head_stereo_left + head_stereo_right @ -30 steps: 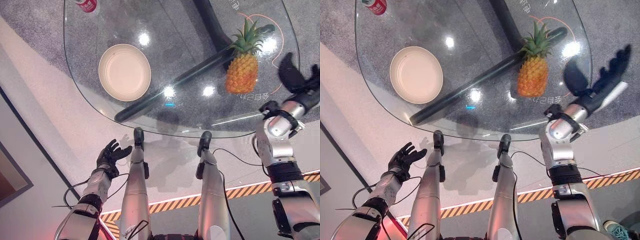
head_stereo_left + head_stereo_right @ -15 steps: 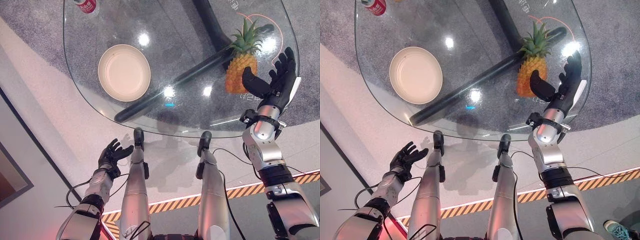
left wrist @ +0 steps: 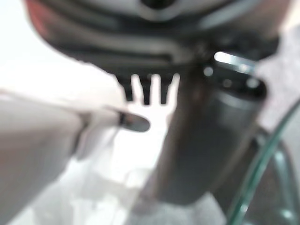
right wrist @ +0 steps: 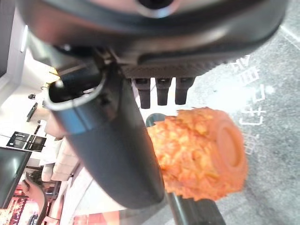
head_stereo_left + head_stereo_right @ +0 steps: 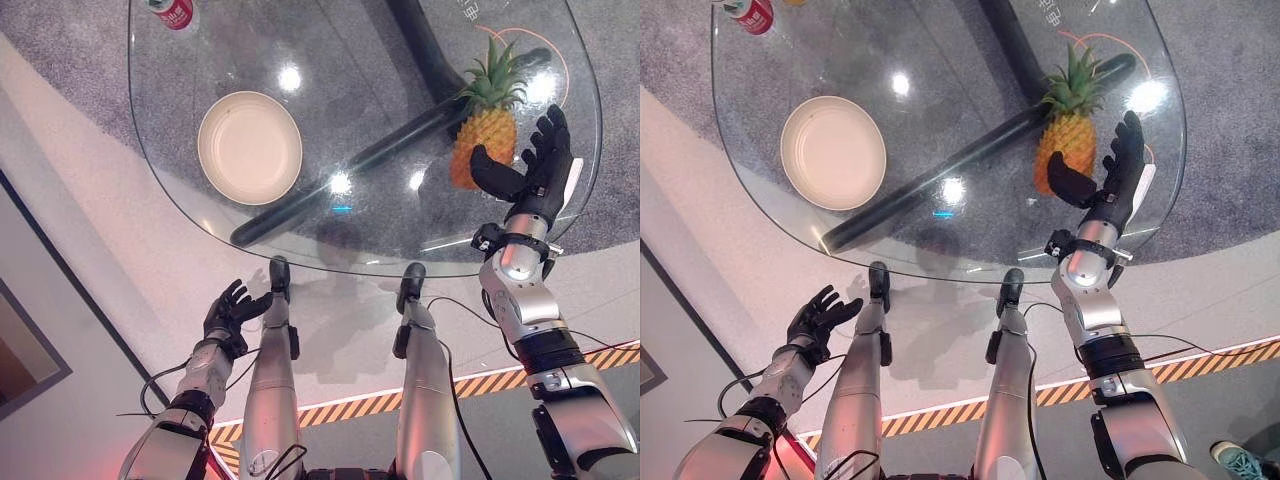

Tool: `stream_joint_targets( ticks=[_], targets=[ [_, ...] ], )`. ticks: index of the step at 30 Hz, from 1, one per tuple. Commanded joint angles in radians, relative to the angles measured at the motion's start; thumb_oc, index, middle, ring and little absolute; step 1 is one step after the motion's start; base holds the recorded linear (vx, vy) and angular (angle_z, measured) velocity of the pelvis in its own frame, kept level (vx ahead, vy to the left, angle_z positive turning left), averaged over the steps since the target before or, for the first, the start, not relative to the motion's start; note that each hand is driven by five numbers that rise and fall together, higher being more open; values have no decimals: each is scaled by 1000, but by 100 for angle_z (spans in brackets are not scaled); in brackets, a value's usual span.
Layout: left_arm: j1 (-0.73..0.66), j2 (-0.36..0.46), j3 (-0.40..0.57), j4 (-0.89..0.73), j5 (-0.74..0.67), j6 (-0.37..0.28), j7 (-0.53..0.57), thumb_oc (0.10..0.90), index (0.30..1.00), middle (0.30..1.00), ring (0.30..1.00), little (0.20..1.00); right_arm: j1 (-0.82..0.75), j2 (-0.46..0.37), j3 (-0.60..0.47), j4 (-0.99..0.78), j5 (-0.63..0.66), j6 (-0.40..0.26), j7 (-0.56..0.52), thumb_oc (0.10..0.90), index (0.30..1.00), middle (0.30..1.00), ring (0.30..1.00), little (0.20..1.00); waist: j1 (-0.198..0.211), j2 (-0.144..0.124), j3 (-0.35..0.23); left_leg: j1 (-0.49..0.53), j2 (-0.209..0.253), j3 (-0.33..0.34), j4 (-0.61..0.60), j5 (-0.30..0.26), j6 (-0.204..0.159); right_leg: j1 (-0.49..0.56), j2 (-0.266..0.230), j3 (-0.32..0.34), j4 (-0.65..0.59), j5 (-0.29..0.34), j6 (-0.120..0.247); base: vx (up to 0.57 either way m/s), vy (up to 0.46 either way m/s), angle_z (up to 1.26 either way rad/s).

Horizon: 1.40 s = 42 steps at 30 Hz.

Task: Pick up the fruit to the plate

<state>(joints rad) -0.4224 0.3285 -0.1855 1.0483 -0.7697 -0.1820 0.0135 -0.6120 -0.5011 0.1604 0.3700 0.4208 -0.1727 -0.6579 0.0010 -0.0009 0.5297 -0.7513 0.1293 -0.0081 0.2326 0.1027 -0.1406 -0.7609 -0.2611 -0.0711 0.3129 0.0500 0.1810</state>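
Observation:
An orange pineapple with a green crown lies on its side on the right side of the round glass table. The cream plate lies empty on the table's left side. My right hand is raised just to the right of the pineapple, open, thumb reaching toward the fruit and fingers straight; the right wrist view has the pineapple close past the thumb, not enclosed. My left hand hangs open below the table's near edge, at the lower left, holding nothing.
A red can stands at the table's far left edge. A dark table leg runs diagonally under the glass between plate and pineapple. Hazard-striped tape crosses the floor close to me.
My right hand has swung in from the far right over the table edge and now stands close beside the pineapple. The left hand has barely moved.

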Motion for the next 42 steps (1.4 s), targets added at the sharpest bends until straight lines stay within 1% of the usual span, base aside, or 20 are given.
stream_joint_targets(
  ticks=[1, 17, 24, 27, 32, 39, 40, 41, 42],
  targets=[
    [61, 14, -5, 31, 8, -31, 20, 800, 900, 900, 900, 900, -19, -53, -38, -56, -35, -43, -9, 800, 900, 900, 900, 900, 2, 2, -10, 0, -15, 14, 77, -64, 57, 5, 9, -54, -33, 32, -57, 0, 0, 0],
    [53, 20, -22, 33, 2, -25, 13, 800, 900, 900, 900, 900, -63, -52, -8, 47, 46, 19, -3, 800, 900, 900, 900, 900, 13, 9, -10, -6, -16, 11, 79, -62, 58, -4, 8, -59, -22, 31, -59, 0, 0, 0],
    [51, 21, -27, 19, 6, -14, 20, 800, 900, 900, 900, 900, -68, -46, 7, 82, 90, 57, 50, 800, 900, 900, 900, 900, 18, 9, -10, -7, -18, 11, 78, -61, 59, -4, 9, -63, -22, 31, -61, 0, 0, 0],
    [55, 20, -26, 16, 8, -15, 22, 800, 900, 900, 900, 900, -63, -42, 12, 75, 106, 83, 70, 800, 900, 900, 900, 900, 17, 7, -10, -4, -17, 12, 76, -60, 58, -2, 9, -63, -23, 31, -62, 0, 0, 0],
    [56, 20, -25, 9, 11, -12, 26, 800, 900, 900, 900, 900, -42, -26, 20, 73, 116, 98, 97, 800, 900, 900, 900, 900, 15, 4, -10, -5, -17, 12, 78, -60, 59, -4, 12, -61, -19, 30, -63, 0, 0, 0],
    [58, 19, -26, 5, 13, -11, 28, 800, 900, 900, 900, 900, -41, -22, 23, 82, 128, 105, 91, 800, 900, 900, 900, 900, 16, 5, -10, -7, -17, 13, 77, -58, 61, -5, 13, -62, -20, 32, -64, 0, 0, 0],
    [58, 19, -27, 7, 12, -13, 27, 800, 900, 900, 900, 900, -41, -22, 23, 82, 127, 107, 90, 726, 836, 836, 836, 826, 16, 5, -10, -7, -17, 13, 76, -58, 61, -5, 14, -62, -20, 32, -64, 0, 0, 0],
    [60, 19, -27, 7, 10, -15, 27, 800, 900, 900, 900, 900, -42, -23, 21, 80, 123, 108, 85, 309, 479, 479, 479, 409, 16, 5, -10, -8, -17, 13, 77, -58, 61, -6, 14, -61, -19, 32, -64, 0, 0, 0],
    [59, 18, -26, 7, 12, -16, 28, 800, 900, 900, 900, 900, -42, -22, 20, 79, 119, 104, 80, 100, 300, 300, 300, 200, 16, 5, -10, -9, -18, 13, 77, -57, 61, -7, 14, -61, -19, 31, -65, 0, 0, 0]
  ],
)
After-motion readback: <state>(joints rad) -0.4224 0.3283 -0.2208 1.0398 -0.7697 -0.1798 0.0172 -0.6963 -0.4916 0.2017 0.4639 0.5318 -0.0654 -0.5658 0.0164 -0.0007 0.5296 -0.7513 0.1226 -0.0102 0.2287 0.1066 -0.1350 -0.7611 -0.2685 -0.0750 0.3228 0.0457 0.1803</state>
